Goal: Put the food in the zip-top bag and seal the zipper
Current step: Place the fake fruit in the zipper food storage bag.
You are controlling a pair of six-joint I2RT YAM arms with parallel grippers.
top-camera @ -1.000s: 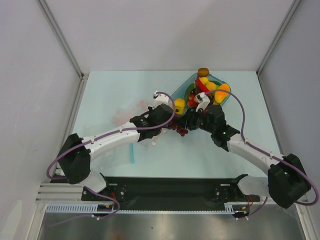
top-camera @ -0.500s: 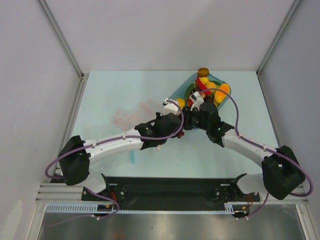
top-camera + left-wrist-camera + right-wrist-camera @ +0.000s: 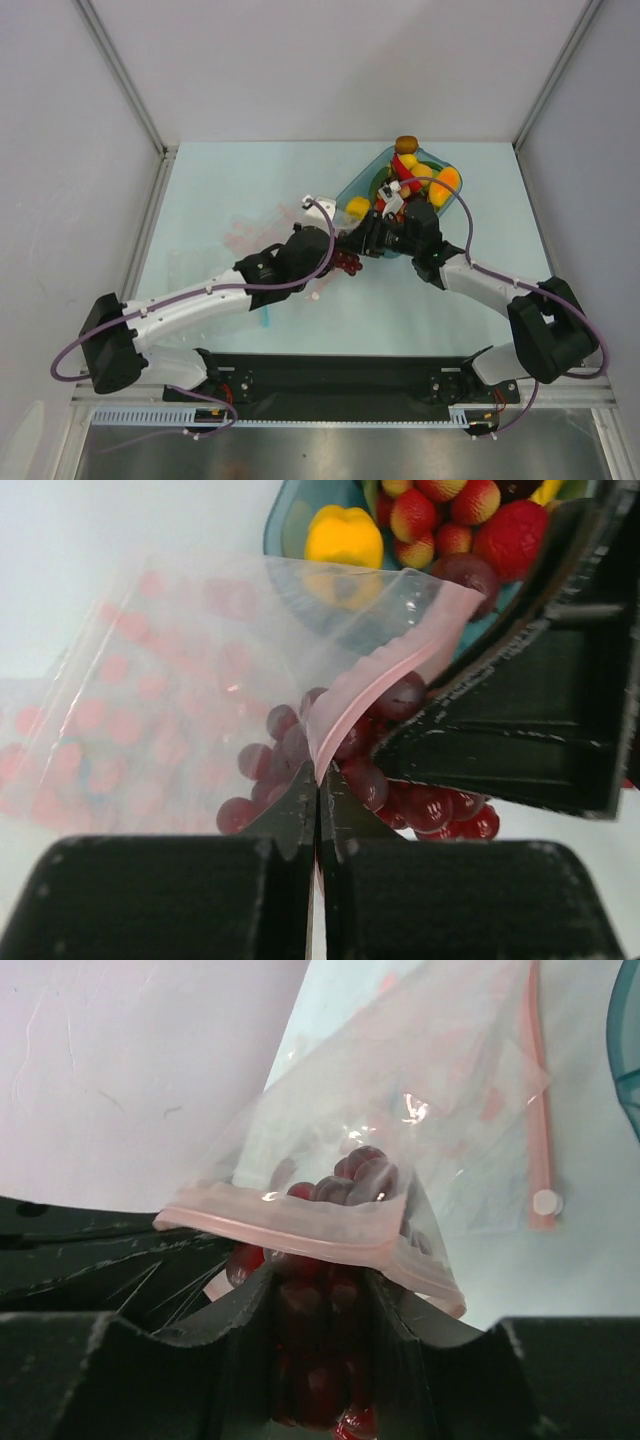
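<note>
**Grapes at the bag's mouth: first loading step under way**

The left fingers (image 3: 312, 815) are clenched on one lip of the zip-top bag (image 3: 170, 680), pinching the pale pink zipper (image 3: 372, 675) so that the mouth gapes. The right fingers (image 3: 322, 1295) are closed around the dark grape bunch (image 3: 358, 1175), which sits in that mouth with part of it already under the clear film. In the overhead view this happens near the middle of the bench (image 3: 480, 180), a little toward its far edge. The bag trails off toward the left edge.

The rest of the food (image 3: 420, 180), a yellow pepper (image 3: 343, 535) and red fruit among it, is heaped in the teal dish (image 3: 358, 185) at the far edge, just right of the middle, just beside the bag's mouth.

By my reading, loading has only begun and sealing is far off. The next move calls for pushing the bunch deeper past the zipper, then letting go without dragging it back out, while the left side keeps the floppy lip raised.

No brand, label or legible writing shows; the bag carries only a faint pattern of pink dots.
</note>
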